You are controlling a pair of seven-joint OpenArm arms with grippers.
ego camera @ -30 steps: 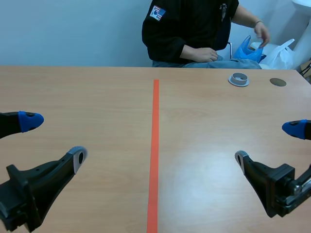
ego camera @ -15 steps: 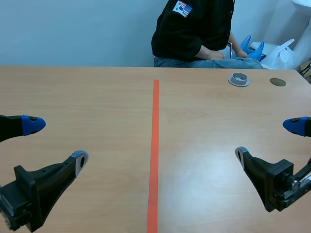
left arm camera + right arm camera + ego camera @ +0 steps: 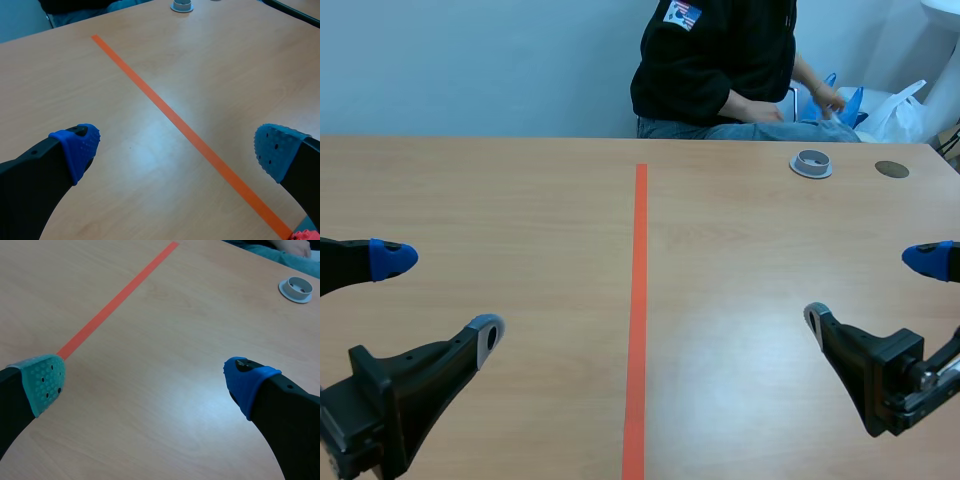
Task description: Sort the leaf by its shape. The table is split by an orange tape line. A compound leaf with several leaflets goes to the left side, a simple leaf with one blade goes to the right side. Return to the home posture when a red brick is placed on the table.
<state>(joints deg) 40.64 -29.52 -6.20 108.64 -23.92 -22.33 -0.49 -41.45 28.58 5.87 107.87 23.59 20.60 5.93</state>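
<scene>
No leaf and no red brick show in any view. An orange tape line runs down the middle of the wooden table. My left gripper hovers low at the near left, open, with nothing between its fingers. My right gripper hovers low at the near right, open and holding nothing. In the left wrist view the left gripper spans the tape line. Under the right gripper in the right wrist view is bare wood, with the tape line ahead of it to one side.
A person in a dark top sits across the table, hands at a blue bag off the table. A small grey ring and a dark round hole lie at the far right.
The person has shifted and leaned toward the bag at the right. My left gripper has sunk slightly lower; the right gripper has barely moved.
</scene>
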